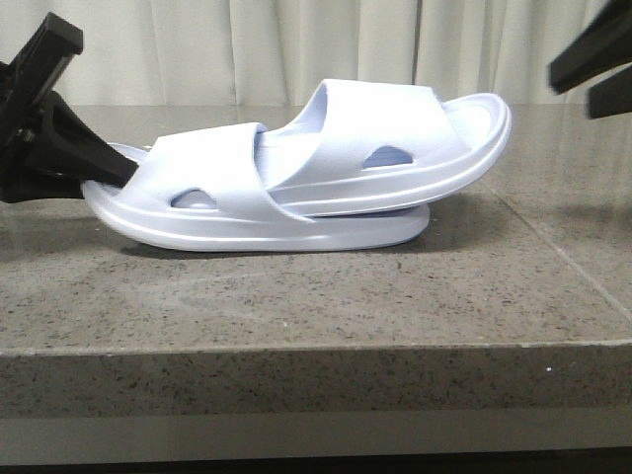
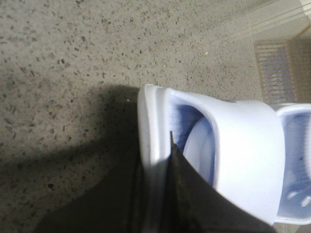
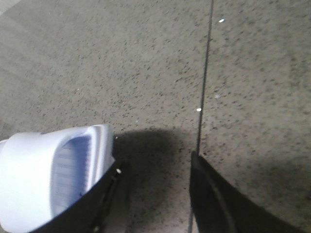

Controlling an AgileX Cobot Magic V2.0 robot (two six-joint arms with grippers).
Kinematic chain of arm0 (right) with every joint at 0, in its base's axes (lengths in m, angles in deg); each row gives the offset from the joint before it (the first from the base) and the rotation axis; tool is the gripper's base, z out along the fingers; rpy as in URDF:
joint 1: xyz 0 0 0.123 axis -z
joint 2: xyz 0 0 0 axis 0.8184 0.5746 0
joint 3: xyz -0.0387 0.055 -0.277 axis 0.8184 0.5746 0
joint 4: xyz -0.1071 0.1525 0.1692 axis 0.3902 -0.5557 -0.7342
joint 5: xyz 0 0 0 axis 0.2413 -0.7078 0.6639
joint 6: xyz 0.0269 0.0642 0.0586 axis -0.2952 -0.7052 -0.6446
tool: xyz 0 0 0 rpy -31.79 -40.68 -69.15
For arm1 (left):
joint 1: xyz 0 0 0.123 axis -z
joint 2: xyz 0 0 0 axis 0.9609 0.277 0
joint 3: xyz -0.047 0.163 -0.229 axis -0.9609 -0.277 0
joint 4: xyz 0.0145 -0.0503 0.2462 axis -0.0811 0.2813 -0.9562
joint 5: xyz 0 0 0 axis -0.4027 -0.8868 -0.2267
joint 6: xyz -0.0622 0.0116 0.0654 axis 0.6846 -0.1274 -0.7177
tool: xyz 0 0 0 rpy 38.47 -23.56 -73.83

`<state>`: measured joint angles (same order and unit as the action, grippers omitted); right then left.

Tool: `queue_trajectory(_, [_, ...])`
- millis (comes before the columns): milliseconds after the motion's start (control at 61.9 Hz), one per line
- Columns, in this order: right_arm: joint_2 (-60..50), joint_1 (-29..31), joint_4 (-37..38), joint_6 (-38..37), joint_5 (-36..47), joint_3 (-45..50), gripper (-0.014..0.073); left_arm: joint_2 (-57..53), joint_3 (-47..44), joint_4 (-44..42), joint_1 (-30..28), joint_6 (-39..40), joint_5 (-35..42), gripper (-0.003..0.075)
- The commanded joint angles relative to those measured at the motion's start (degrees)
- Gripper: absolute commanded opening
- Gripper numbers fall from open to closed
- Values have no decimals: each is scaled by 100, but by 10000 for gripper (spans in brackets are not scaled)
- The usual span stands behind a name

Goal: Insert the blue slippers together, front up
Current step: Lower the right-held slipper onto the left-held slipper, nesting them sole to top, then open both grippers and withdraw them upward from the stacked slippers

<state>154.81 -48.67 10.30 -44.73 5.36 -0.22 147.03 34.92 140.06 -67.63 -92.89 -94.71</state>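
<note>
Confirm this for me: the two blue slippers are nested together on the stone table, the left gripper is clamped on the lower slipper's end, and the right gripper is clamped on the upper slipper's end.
Not quite. The right gripper holds nothing: the right wrist view shows its fingers spread over bare table, beside the upper slipper. The rest stands: left gripper grips the lower slipper.

A staged indoor test bench: speckled stone counter (image 1: 296,296) backed by pale pleated curtains (image 1: 247,49).
</note>
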Motion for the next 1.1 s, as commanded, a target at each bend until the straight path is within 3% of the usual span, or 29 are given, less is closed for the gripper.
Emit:
queue_trajectory(0, [-222,292,40,67,-316,-122,334,-146,142,213,-18,-42,-214,-20])
queue_trajectory(275, [-222,402,347,67,-514,-116,334,-146,142,213,-18,-126,-214,6])
queue_trajectory(372, [-222,402,366,67,-542,-116,334,-146,142,213,-18,-126,-214,125])
queue_trajectory(501, [-222,402,451,72,-617,-116,334,-146,142,173,-18,-126,-214,387])
queue_trajectory(550, [-228,402,481,94,-701,-116,334,-146,174,62,-18,-126,-214,448])
queue_trajectory(614, [-263,402,571,151,-767,-116,334,-157,259,-228,-28,-126,-214,490])
queue_trajectory(728, [-463,402,955,159,-862,-149,332,-259,517,-813,-31,252,-200,491])
queue_trajectory(873, [-864,387,1741,-289,-1155,-423,332,-625,918,-2213,-31,1243,40,491])
queue_trajectory(1083, [-1334,117,2776,-1396,-1872,-1203,332,-1442,1641,-5830,-31,3700,-112,491])
